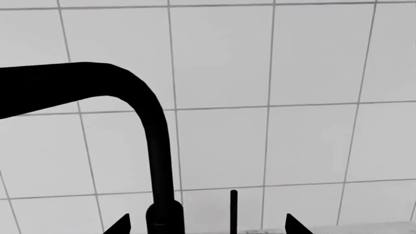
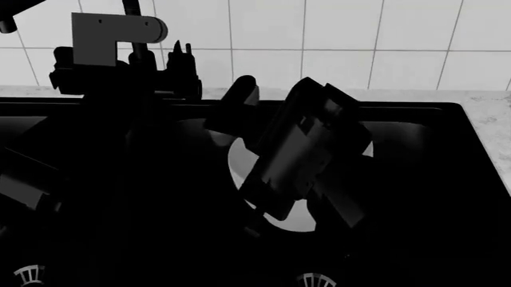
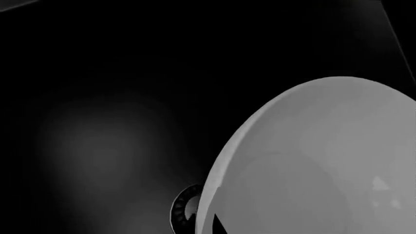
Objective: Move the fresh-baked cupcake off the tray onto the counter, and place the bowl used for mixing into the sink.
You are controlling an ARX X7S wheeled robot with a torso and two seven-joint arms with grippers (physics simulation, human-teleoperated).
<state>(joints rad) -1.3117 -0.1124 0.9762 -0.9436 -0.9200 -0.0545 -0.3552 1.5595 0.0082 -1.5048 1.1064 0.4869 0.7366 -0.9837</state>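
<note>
My right tool is down inside the sink, hard against the bowl — whether its jaws hold the rim I cannot tell. The bowl lies tilted in the right basin, its drain strainer just beside the rim. My left tool hangs open by the tap, farther off. The cupcake is out of view.

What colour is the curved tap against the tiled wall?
Black; the curved tap shows best in the left wrist view.
</note>
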